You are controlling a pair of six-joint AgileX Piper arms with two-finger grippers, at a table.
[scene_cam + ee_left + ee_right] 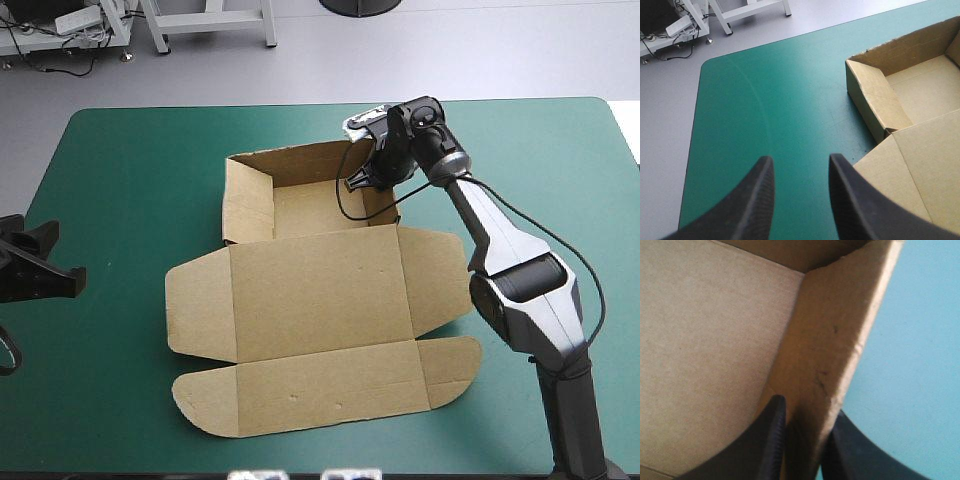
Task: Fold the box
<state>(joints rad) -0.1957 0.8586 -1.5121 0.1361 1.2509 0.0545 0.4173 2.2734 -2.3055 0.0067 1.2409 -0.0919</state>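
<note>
The box (320, 290) is laid at the middle of the tabletop (130, 180). Its lid (320, 390) is spread flat on the near side, and an open tray (300, 210) is formed beyond it by raised walls. Within the tray only one black finger of the right end effector (808, 407) is found. The tray's right wall (840, 330) is pinched between the two fingers, which are nearly closed upon it. This grip is shown closely by the right wrist view alone. Left of the box and well apart from it, the left end effector (800, 159) is held over the tabletop with fingers spread and nothing gripped. That gap is plain in the high view and the left wrist view.
</note>
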